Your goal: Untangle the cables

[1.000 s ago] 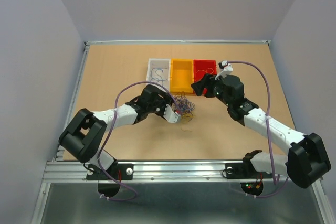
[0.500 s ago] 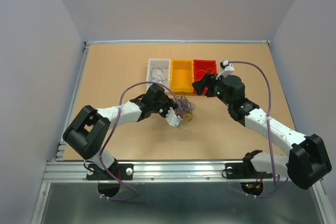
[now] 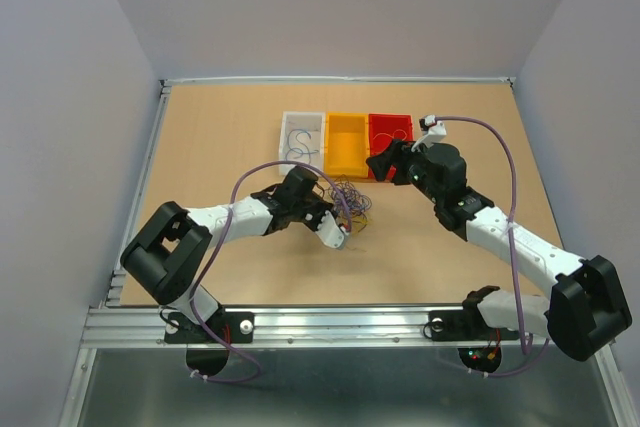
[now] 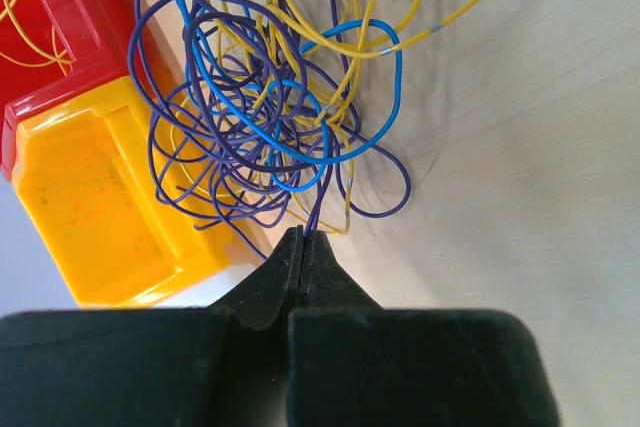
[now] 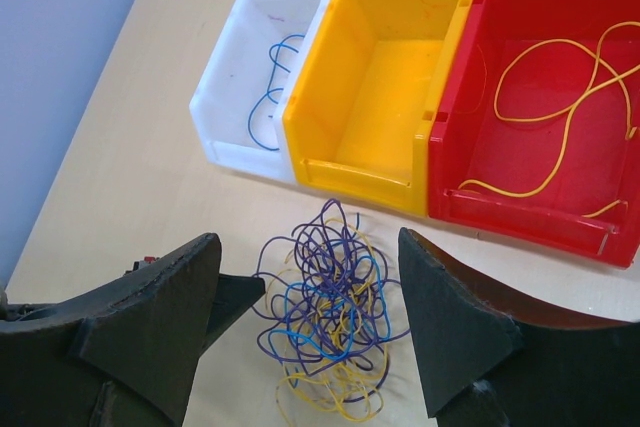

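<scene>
The cables (image 4: 280, 117) lie in one tangled clump of purple, blue and yellow wires on the table, just in front of the bins. My left gripper (image 4: 304, 237) is shut at the clump's near edge, with a purple cable pinched between its tips. From above, the left gripper (image 3: 336, 233) sits low on the near-left side of the cables (image 3: 351, 200). My right gripper (image 5: 310, 243) is open and is raised off to the right of the cables (image 5: 330, 317) with nothing between its fingers. In the top view the right gripper (image 3: 384, 164) is by the red bin.
Three bins stand in a row behind the clump. The white bin (image 5: 240, 152) holds a blue cable (image 5: 268, 97). The yellow bin (image 5: 360, 172) shows nothing inside. The red bin (image 5: 530, 212) holds yellow cables (image 5: 560, 97). The yellow bin (image 4: 90, 207) is close to the left fingers.
The left gripper has shut on a purple cable at the clump's near edge, and its arm has shifted slightly right. The right arm has not moved.
</scene>
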Controlling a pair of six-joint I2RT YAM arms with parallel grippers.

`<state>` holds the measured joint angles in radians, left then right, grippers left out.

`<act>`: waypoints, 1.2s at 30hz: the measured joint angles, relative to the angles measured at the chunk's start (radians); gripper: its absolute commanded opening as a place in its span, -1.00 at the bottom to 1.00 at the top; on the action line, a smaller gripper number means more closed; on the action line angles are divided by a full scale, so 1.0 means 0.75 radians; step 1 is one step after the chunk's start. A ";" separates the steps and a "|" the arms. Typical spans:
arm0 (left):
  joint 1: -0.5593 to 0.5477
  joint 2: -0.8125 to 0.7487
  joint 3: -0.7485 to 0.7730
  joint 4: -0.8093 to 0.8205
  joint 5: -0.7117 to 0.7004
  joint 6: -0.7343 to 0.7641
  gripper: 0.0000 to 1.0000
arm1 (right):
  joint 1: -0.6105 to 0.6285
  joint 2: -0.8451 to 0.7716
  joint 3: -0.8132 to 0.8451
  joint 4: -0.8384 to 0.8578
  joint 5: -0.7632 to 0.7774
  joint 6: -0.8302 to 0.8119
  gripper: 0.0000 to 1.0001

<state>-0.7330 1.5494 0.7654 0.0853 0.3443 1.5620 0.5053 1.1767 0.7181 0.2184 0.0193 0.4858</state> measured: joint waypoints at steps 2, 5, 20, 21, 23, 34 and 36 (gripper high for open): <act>-0.001 -0.005 0.001 -0.003 0.003 -0.037 -1.00 | 0.000 0.000 0.000 -0.001 -0.002 0.000 0.52; -0.001 -0.069 0.022 -0.062 0.028 -0.112 -1.00 | 0.000 0.003 0.000 0.006 -0.038 0.000 0.48; -0.001 -0.423 0.751 -0.405 0.315 -0.667 -1.00 | 0.002 0.594 -0.055 0.409 -0.606 0.146 0.25; -0.002 -0.425 0.799 -0.395 0.310 -0.727 -1.00 | 0.003 0.636 -0.046 0.408 -0.616 0.163 0.23; -0.002 -0.428 0.866 -0.365 0.284 -0.818 -1.00 | 0.007 0.726 -0.023 0.399 -0.624 0.193 0.20; -0.001 -0.618 0.832 -0.070 0.187 -1.185 -1.00 | 0.009 0.336 -0.028 0.271 -0.431 0.159 0.57; -0.001 -0.653 0.763 -0.059 0.230 -1.193 -1.00 | 0.009 0.162 -0.058 0.289 -0.396 0.124 0.62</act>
<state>-0.7338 1.0599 1.3380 0.0410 0.5171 0.6674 0.5121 1.2984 0.6746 0.4355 -0.2779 0.5785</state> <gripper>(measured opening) 0.022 0.777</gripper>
